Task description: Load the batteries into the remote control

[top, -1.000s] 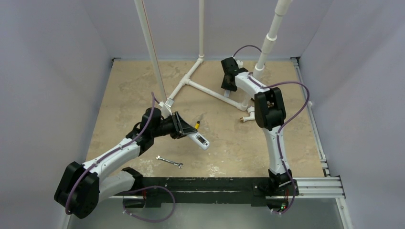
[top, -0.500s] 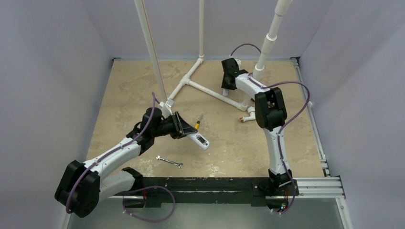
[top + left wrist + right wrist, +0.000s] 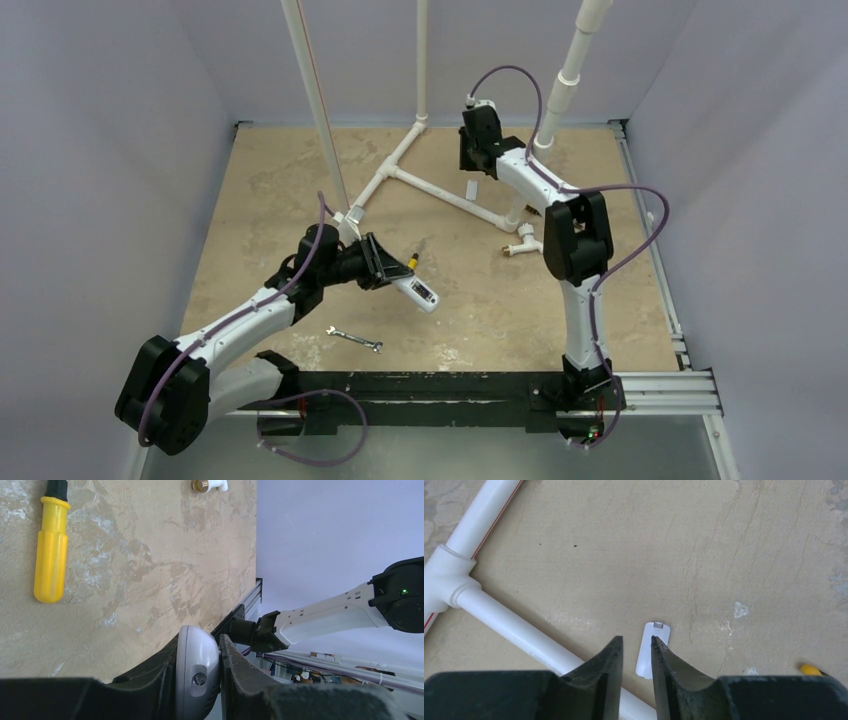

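Left hand [image 3: 393, 274] low, clenched on the remote control [image 3: 422, 294]; right hand [image 3: 636, 641] outstretched, slightly agape.

The left gripper [image 3: 393, 273] holds the remote control [image 3: 423, 295] by one end, a wrench [image 3: 355, 339] on the tabletop [image 3: 260, 200] nearby; the right gripper [image 3: 473, 163] hangs by white pipes [image 3: 432, 191]

The right gripper [image 3: 473, 165] now sits higher and farther back than a second ago, with its jaws drawn closer to a narrow, empty gap. The right arm's elbow [image 3: 577, 238] stands a little farther right and lower. A small flat white piece [image 3: 471, 190], covered by the gripper before, now lies in plain view beside the white pipe [image 3: 440, 195]. The purple cable [image 3: 520, 75] above the wrist arches taller.
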